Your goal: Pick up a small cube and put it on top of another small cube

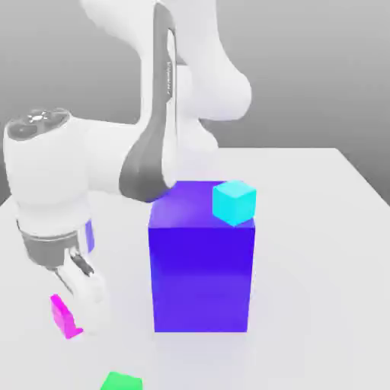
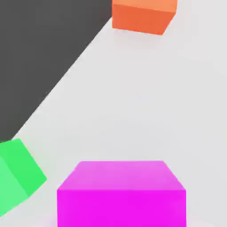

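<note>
The small cube is bright magenta-pink and sits low at the exterior view's left, tilted, right against the white fingers of my gripper. The gripper is shut on it. In the hand view the same cube looms close to the camera. The arm reaches down from the back over the table.
A big blue-violet block stands mid-table with a small cyan cube on its top corner. A small green cube lies near the pink one. An orange cube sits further off, near the table edge.
</note>
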Action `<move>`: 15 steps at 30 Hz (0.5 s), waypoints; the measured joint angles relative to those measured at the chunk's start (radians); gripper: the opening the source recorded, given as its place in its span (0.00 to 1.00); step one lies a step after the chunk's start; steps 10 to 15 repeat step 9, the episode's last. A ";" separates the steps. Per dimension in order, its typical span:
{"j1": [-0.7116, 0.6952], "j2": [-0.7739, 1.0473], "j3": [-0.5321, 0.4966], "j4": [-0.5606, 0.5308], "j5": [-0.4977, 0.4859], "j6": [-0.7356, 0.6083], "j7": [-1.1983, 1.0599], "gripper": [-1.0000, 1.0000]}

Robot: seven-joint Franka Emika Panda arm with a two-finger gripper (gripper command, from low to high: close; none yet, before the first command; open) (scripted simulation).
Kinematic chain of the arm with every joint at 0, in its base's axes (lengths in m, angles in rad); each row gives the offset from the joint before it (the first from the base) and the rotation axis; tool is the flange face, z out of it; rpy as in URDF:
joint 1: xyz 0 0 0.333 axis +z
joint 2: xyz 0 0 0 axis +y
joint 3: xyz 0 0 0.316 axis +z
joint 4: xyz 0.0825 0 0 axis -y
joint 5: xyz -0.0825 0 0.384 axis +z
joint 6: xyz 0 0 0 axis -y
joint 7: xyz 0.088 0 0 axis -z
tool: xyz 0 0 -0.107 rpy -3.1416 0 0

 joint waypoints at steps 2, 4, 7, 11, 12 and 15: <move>0.023 0.041 0.027 0.053 -0.019 -0.013 -0.051 0.00; 0.035 0.106 0.024 0.069 -0.040 0.034 -0.052 0.00; 0.046 0.164 0.013 0.076 -0.058 0.084 -0.044 1.00; 0.046 0.164 0.013 0.076 -0.058 0.084 -0.044 1.00; 0.046 0.164 0.013 0.076 -0.058 0.084 -0.044 1.00; 0.046 0.164 0.013 0.076 -0.058 0.084 -0.044 1.00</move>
